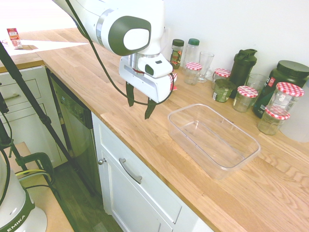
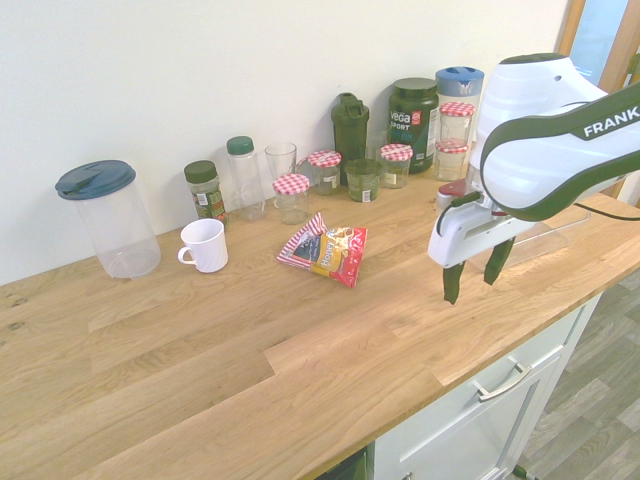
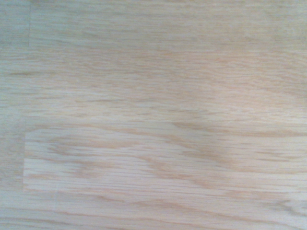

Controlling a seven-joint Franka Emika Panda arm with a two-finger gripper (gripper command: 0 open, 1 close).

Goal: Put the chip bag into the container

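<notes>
On the wooden counter [image 2: 200, 350], crinkled red chip bag [image 2: 328, 250] with yellow-orange picture, striped edge, pincer [image 2: 472, 284] released beside it

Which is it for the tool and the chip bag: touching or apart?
Apart. The second exterior view shows bare countertop between the tool and the chip bag.

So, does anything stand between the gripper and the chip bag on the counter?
Nothing visible does: the second exterior view shows only bare counter between the open gripper and the chip bag; the jars stand behind, nearer the wall.
</notes>
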